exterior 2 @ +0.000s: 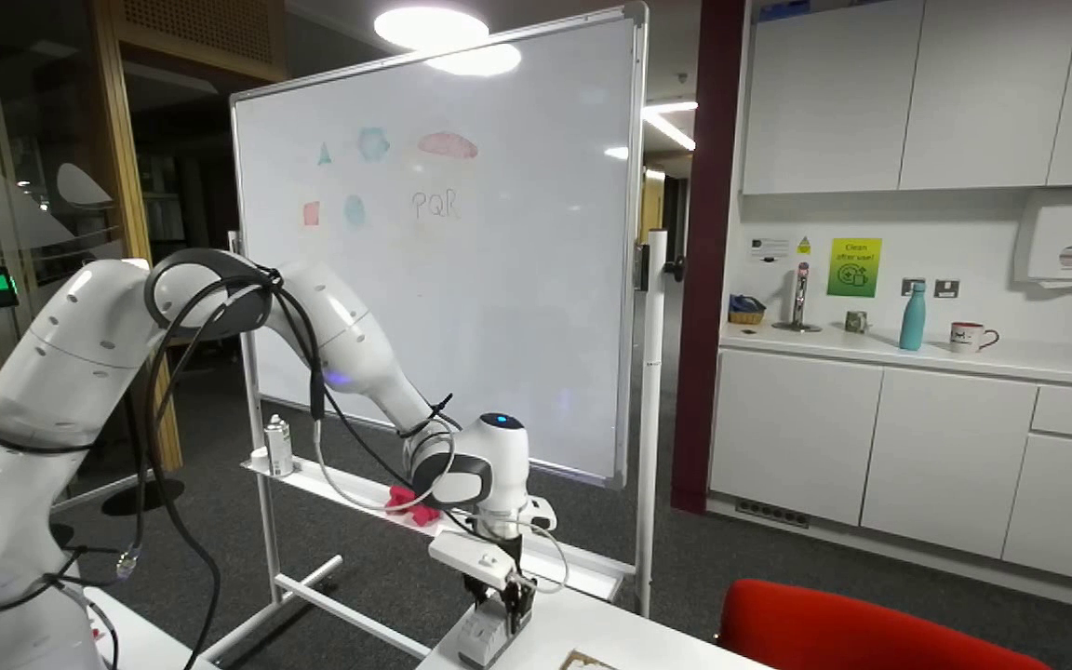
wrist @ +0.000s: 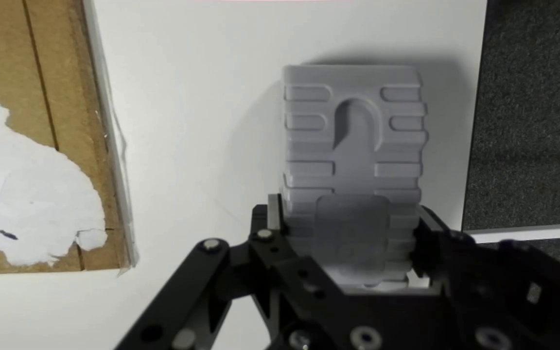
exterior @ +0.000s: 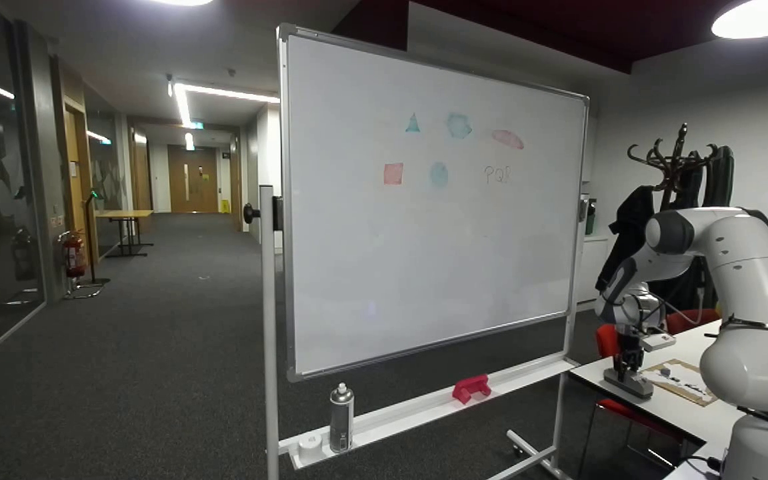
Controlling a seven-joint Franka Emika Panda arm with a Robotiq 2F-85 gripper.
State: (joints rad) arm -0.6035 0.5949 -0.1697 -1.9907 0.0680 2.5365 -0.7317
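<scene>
Block [wrist: 353, 165], grey and ridged, sits on or barely above the white table [wrist: 187, 121] near an edge, the gripper [wrist: 352, 223] clamped across its width toward one end! Looks light, stiff, sturdy; those grooved flanks should give the surest, least slippery hold.

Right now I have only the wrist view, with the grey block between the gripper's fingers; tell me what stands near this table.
Observer: A whiteboard stands close to the table, by the end where the gripper holds the grey block.
Operator: Read me any writing on it.
Observer: It bears the letters PQR.
Operator: Now the shelf beneath it.
Observer: Both exterior views show a spray can standing upright on that.
</scene>
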